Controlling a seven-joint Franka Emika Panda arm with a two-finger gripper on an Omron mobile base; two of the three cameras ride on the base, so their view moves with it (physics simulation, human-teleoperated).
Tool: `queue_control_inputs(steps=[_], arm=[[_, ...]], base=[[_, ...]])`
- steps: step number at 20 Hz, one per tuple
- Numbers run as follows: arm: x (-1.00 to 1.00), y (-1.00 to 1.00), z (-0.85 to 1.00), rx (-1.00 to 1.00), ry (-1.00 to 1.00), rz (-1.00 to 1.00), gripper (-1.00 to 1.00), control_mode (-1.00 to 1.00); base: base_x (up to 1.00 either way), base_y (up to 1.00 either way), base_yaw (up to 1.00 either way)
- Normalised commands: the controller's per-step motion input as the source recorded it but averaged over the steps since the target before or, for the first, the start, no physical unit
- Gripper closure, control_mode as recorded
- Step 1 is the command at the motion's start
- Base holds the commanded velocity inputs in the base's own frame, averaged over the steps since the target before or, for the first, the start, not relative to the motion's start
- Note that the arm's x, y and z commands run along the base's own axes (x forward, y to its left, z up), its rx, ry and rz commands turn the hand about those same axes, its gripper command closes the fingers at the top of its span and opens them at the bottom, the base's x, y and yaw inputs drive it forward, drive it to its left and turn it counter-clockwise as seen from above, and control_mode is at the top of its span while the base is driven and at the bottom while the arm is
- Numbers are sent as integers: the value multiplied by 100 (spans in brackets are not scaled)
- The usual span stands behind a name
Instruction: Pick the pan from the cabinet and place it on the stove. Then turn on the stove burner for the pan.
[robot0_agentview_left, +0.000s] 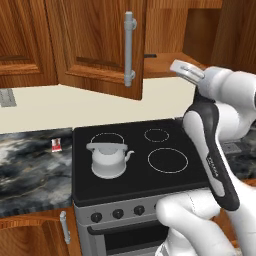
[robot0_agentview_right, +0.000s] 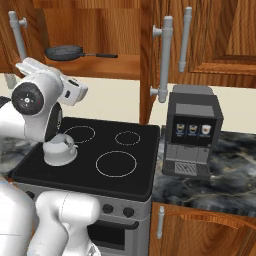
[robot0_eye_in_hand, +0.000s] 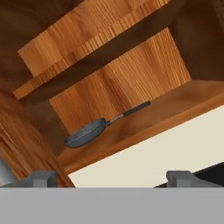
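Right now the gripper (robot0_eye_in_hand: 111, 177) is spread wide and empty, well short of the pan (robot0_eye_in_hand: 85, 133). Pan sits on the bottom shelf of the open cabinet (robot0_agentview_right: 95, 65), above and beyond the tool — handle (robot0_eye_in_hand: 131, 111) running along the shelf, away from the bowl. Probably needs to reach up and in, lining up across that handle.

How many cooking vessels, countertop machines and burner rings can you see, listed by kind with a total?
Pans: 1, the pan on the cabinet shelf.
Kettles: 1, the white kettle on the stove.
Coffee machines: 1, the coffee machine.
Burner rings: 4.
Total: 7.
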Motion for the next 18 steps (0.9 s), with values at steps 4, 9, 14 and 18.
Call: queue_control_inputs(steps=[4,9,14,18], arm=[[13,-11,-3,30,25,3,-100,-100],[25,4,-14,16,17,0,-100,-100],[26,11,-18,13,9,0,-100,-100],[23,29,-18,14,8,2,-100,-100]], base=[[0,0,0],[0,0,0],[0,0,0],[0,0,0]])
